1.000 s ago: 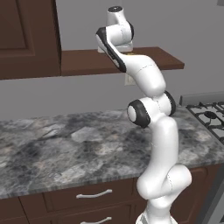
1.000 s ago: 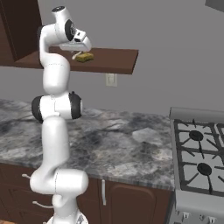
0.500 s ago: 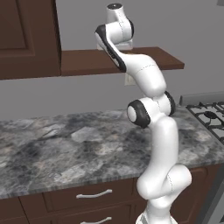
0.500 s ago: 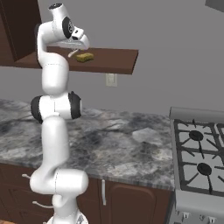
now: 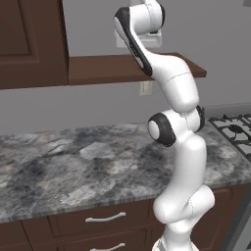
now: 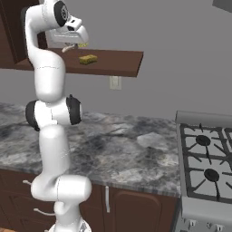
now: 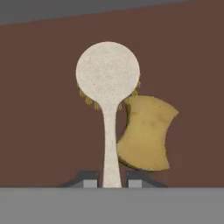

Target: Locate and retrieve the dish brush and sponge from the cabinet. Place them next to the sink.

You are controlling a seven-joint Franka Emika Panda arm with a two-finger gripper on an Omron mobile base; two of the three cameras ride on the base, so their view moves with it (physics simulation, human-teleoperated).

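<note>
Brown shelf; cream round-headed dish brush, handle gripped; yellow sponge below.

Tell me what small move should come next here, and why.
Probably carry the brush out past the shelf's front edge. In the hand view the end effector is shut on the dish brush handle, and the sponge lies on the shelf below the raised brush, so sideways motion would pass over it.

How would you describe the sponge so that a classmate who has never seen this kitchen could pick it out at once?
Look up at the dark brown shelf board on the wall above the marbled counter. The sponge lies on it, below the gripper. It is a squat yellow-olive block, unlike the dish brush with its round cream head and thin handle.
</note>
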